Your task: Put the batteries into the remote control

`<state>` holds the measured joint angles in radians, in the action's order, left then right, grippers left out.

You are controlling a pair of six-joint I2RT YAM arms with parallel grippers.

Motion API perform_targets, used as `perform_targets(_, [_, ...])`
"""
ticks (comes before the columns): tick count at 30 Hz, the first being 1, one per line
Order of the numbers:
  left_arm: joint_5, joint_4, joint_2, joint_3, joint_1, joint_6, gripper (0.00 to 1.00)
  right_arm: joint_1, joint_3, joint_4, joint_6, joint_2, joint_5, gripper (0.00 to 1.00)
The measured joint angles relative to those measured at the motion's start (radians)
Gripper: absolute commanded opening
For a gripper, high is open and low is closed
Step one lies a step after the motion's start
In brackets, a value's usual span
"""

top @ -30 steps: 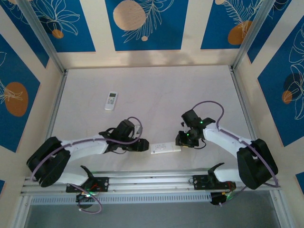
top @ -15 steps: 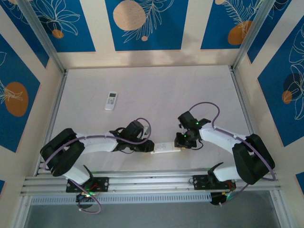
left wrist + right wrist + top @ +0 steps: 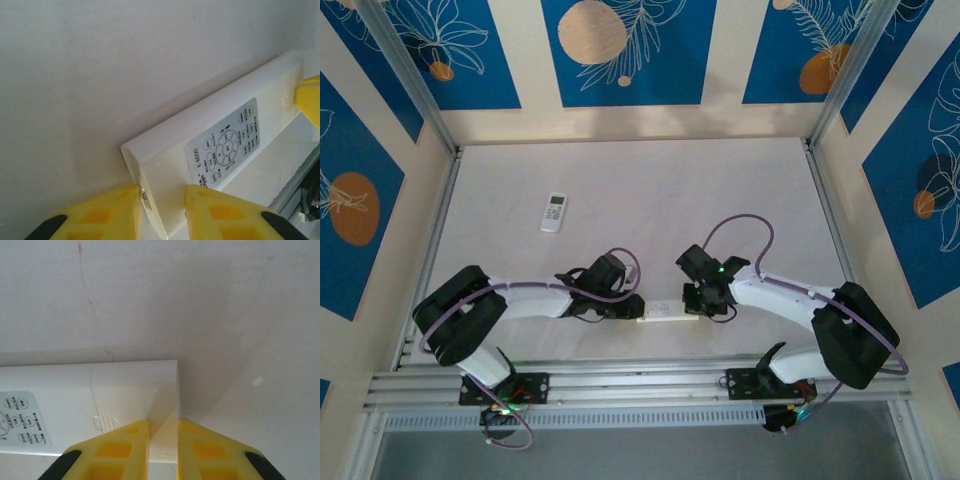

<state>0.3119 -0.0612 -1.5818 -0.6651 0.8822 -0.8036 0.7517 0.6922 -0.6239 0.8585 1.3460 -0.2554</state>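
- Together, the two grippers pinch one white remote control [image 3: 667,313] from opposite ends.
- Left gripper [image 3: 161,210]: its yellow fingers [image 3: 97,216] are partly open. The remote's near end sits between them, with one pad against its corner and the other against its labelled face.
- Right gripper [image 3: 163,442]: the fingers [image 3: 116,450] are drawn almost together, and the remote's squared end fills the narrow gap.
- In the left wrist view, a yellow fingertip of the right gripper touches the remote's far end.
- The remote lies close to the near edge of the worktop [image 3: 650,190], about midway along it, with its long side parallel to that edge.
- Its back faces the cameras. It shows a grey sticker [image 3: 226,145] printed with button outlines and a battery cover [image 3: 131,397] with a small ribbed arrow, which is closed.
- A smaller white remote [image 3: 553,212] lies well apart, toward the far left corner.
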Motion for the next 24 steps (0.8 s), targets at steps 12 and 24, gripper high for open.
perform_targets(12, [-0.187, 0.082, 0.292, -0.003, -0.214, 0.071, 0.84, 0.011, 0.154, 0.016, -0.317, -0.243, -0.008, 0.84])
perform_targets(24, [-0.092, 0.184, 0.605, 0.093, -0.449, 0.087, 0.88, 0.137, 0.280, -0.105, -1.079, 0.188, -0.007, 0.88])
